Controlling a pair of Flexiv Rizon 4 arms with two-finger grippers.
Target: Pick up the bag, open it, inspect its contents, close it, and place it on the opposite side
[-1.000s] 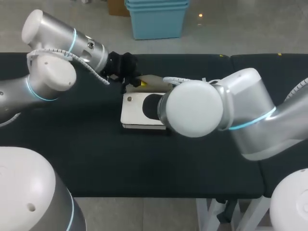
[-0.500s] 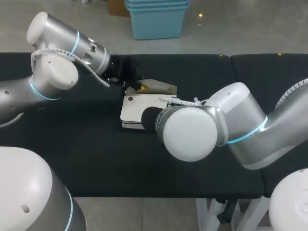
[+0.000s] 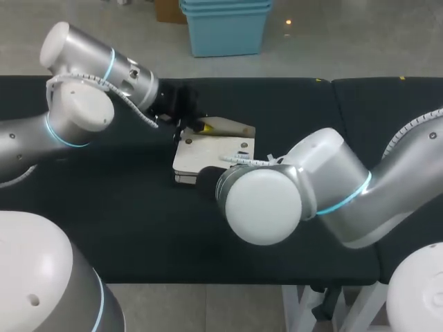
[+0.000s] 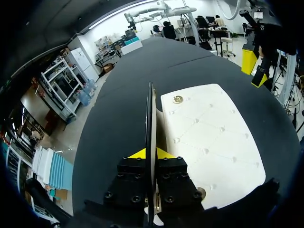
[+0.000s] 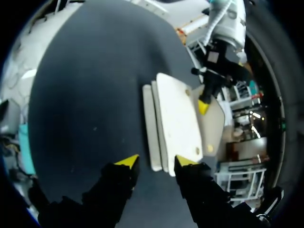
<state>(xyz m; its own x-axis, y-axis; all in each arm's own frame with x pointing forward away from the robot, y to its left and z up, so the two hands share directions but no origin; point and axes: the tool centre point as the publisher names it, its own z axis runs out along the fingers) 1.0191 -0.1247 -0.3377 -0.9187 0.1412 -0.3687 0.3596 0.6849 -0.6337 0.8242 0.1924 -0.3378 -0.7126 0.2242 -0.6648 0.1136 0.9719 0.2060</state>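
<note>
A flat white bag (image 3: 208, 155) lies on the black table (image 3: 104, 207). Its flap (image 3: 232, 128) stands raised at the far edge, tan on the inside. My left gripper (image 3: 201, 124) is shut on that flap, and in the left wrist view the thin flap edge (image 4: 151, 114) runs upright between the yellow tips of the left gripper (image 4: 152, 153), with the bag body (image 4: 213, 137) and its brass snap (image 4: 178, 99) beside it. My right gripper (image 5: 156, 162) is open just short of the bag's near end (image 5: 161, 156). In the head view my right arm's wrist (image 3: 259, 197) hides that gripper.
The bag (image 5: 173, 118) and its lifted flap (image 5: 216, 123) show ahead of the right gripper, with the left gripper's yellow tip (image 5: 203, 107) on the flap. Bare black tabletop (image 5: 85, 95) spreads beside the bag. A second table section (image 3: 387, 104) joins on the right.
My right arm has drawn back toward the table's near side and its fingers have parted. More of the bag and its raised flap now shows. The left gripper keeps hold of the flap.
</note>
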